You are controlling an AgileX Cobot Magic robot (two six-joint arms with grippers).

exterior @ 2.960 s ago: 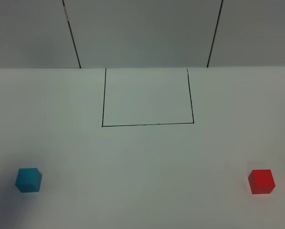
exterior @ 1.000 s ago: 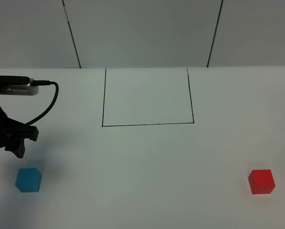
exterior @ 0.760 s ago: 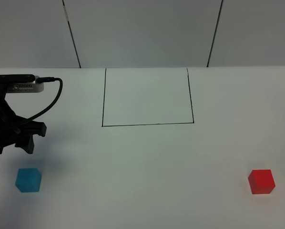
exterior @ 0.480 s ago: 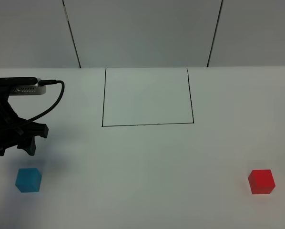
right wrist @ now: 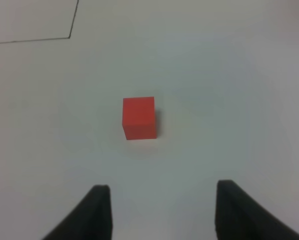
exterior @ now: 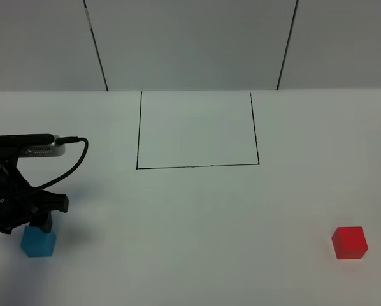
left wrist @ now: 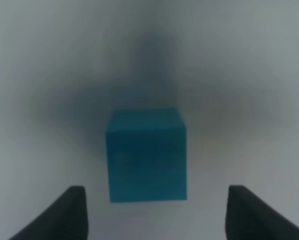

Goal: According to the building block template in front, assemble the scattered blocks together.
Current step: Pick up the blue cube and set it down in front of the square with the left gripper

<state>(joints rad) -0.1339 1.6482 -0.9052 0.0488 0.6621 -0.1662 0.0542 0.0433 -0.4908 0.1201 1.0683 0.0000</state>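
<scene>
White table (exterior: 197, 210) w/ black outline (exterior: 197, 167); grey panelled wall (exterior: 190, 44)

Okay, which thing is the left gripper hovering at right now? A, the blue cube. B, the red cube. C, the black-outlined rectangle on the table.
A: the left gripper is open with the blue cube centred between its fingers, and the red cube sits far across the table.

You are seeing the left arm (exterior: 12, 191) running off the exterior view's edge and covering the top of the cyan-blue cube (exterior: 40, 245). The left wrist picture is blurring this cube. The picture edges are cutting off the fingers (left wrist: 64, 215) of the left gripper (left wrist: 154, 217) and the fingers (right wrist: 97, 212) of the right gripper (right wrist: 162, 210).
</scene>
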